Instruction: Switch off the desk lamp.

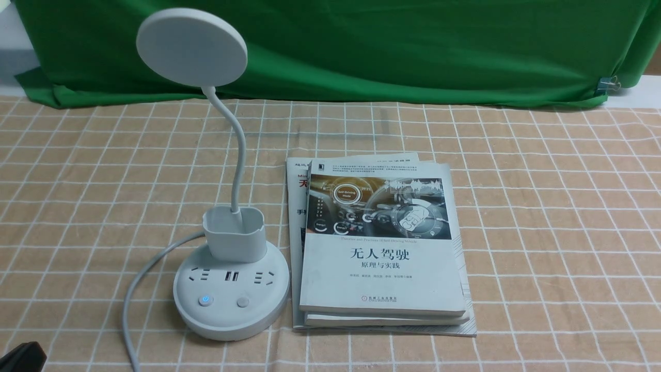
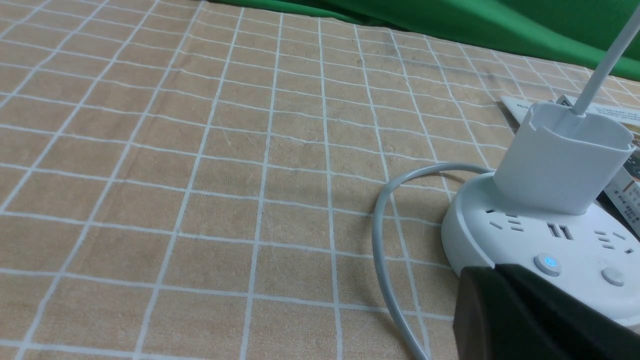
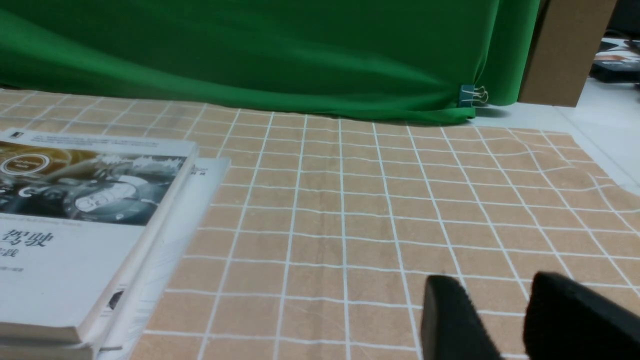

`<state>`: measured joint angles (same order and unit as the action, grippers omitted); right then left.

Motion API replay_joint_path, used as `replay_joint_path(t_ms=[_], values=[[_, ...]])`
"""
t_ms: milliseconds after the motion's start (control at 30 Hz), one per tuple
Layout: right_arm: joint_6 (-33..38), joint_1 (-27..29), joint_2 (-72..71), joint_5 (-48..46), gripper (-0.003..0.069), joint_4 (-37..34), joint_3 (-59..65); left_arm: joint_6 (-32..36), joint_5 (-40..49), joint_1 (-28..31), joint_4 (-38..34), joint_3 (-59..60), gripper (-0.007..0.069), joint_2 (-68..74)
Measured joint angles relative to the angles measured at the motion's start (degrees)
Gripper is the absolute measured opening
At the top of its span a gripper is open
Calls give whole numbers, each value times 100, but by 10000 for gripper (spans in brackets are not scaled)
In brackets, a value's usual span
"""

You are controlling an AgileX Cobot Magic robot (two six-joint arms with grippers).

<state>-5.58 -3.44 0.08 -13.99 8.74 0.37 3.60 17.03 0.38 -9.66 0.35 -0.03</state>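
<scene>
The desk lamp (image 1: 231,289) stands just left of stacked books (image 1: 382,268).

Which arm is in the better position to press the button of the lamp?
Left. The left gripper is off to the left of the desk lamp base, closer to its lit button. The right gripper is off to the right of the books.

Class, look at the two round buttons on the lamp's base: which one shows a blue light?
The left button on the desk lamp base glows blue; the right button is plain grey.
</scene>
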Motion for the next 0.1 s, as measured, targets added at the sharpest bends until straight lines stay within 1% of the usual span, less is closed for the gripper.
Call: replay_joint_path(t_ms=[100], values=[[0,0,0,0,242,0,0,0,0,0,0,0,-4,0]])
